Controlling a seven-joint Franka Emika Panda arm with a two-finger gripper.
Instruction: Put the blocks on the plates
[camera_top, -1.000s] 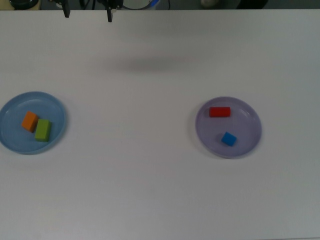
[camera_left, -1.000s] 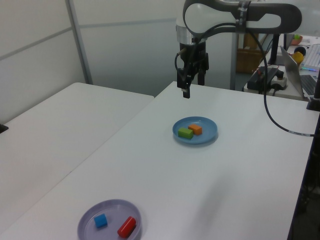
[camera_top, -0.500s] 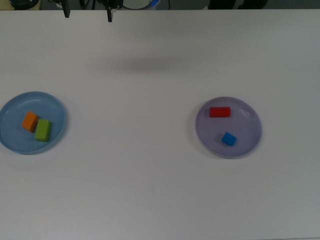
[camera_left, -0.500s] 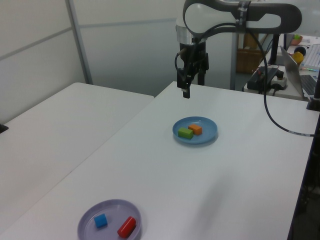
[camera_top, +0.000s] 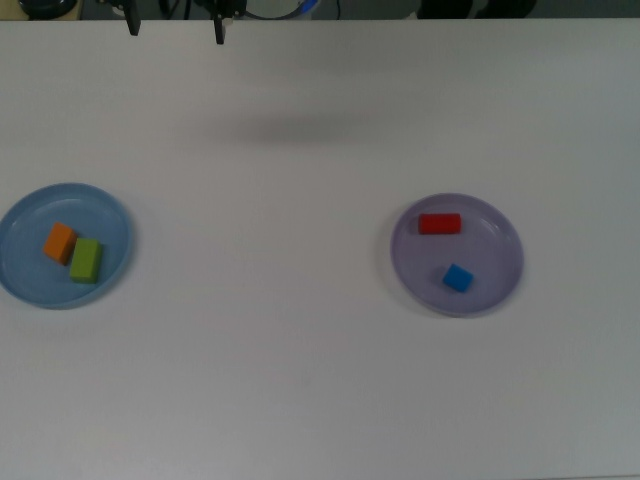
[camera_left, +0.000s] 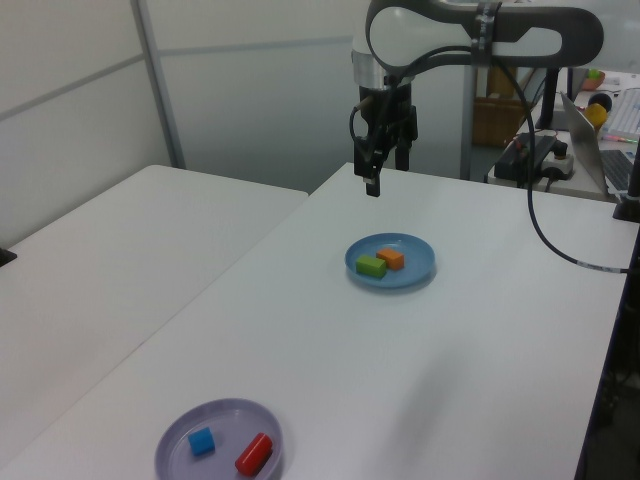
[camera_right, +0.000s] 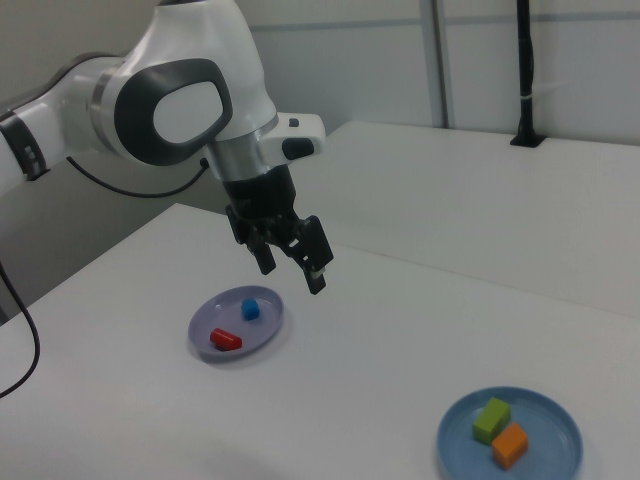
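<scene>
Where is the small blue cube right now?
The small blue cube lies on the pale lavender round plate at the top view's right, just below the red rectangular block and apart from it.

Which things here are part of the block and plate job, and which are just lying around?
Part of the job:
green block, orange block, light blue plate
red block, blue cube, lavender plate
hand, open and empty

Just lying about:
yellow object and cables off the table
</scene>
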